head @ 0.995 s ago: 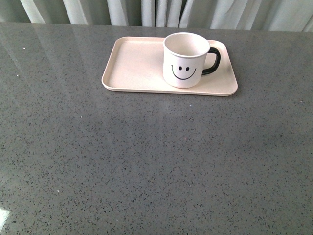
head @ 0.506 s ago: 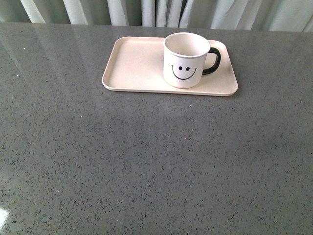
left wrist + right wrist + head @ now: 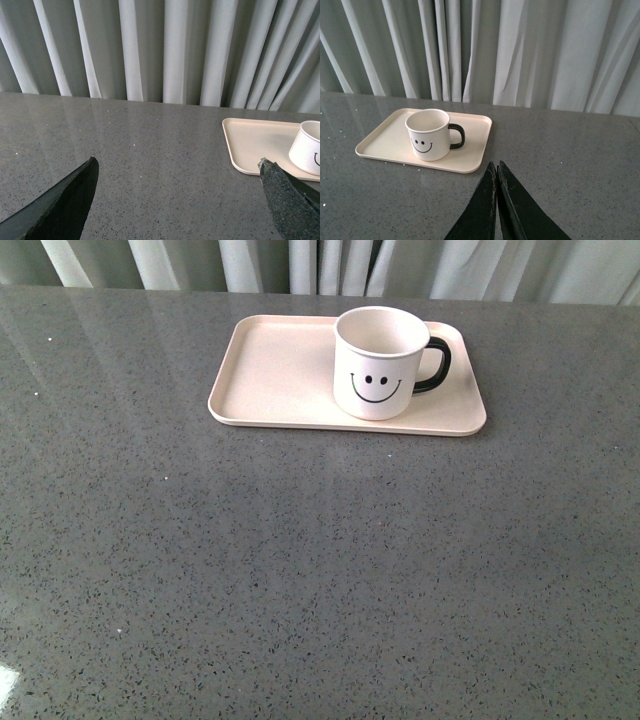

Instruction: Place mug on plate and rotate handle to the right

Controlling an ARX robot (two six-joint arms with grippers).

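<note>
The grey speckled table (image 3: 300, 570) fills the near field of the front view, and neither arm appears there. Beyond its bare foreground lies the plate (image 3: 275, 370), a pale pink rectangular tray with rounded corners and a low rim, set toward the far edge of the table. The mug (image 3: 380, 365) stands upright on the plate, right of the plate's middle, with its black smiley face turned toward the camera. The handle (image 3: 438, 365) projects from the mug's right side, over the plate's right end. Behind the plate, past the table's far edge, hang pale pleated curtains (image 3: 330, 265). In the left wrist view the left gripper (image 3: 177, 195) has its two dark fingers spread wide, holding nothing, with the plate (image 3: 255, 145) and mug (image 3: 307, 147) off to one side beyond it. In the right wrist view the right gripper (image 3: 497, 172) has its fingers pressed together, empty, short of the plate (image 3: 385, 145) and apart from the mug (image 3: 427, 135).
</note>
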